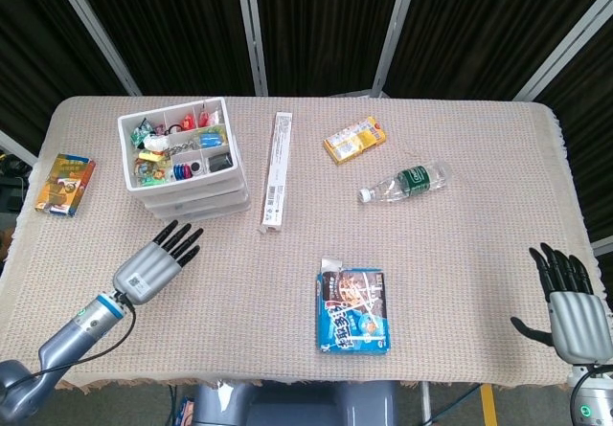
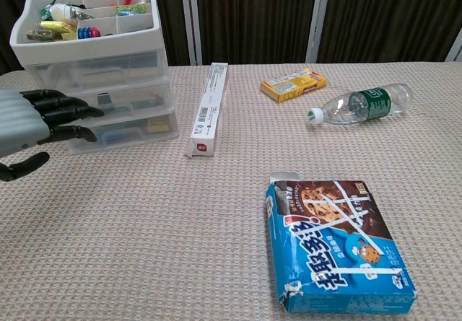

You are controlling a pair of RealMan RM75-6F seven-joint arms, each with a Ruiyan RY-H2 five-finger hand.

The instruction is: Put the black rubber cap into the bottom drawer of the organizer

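Observation:
The white three-drawer organizer (image 1: 182,153) stands at the back left, its open top tray full of small items. Its clear bottom drawer (image 2: 130,130) is pushed in flush with the others. I cannot make out the black rubber cap; only a yellow and a blue item show through the drawer front. My left hand (image 1: 153,261) hovers in front of the organizer, a short way off it, fingers stretched out and apart, holding nothing. In the chest view the left hand (image 2: 29,122) is at the left edge. My right hand (image 1: 572,306) is held open above the table's front right corner.
A long white box (image 1: 276,170) lies just right of the organizer. A blue cookie box (image 1: 353,309) lies front centre. A yellow box (image 1: 354,139) and a water bottle (image 1: 407,181) lie at the back right. A small colourful box (image 1: 65,185) sits at the left edge.

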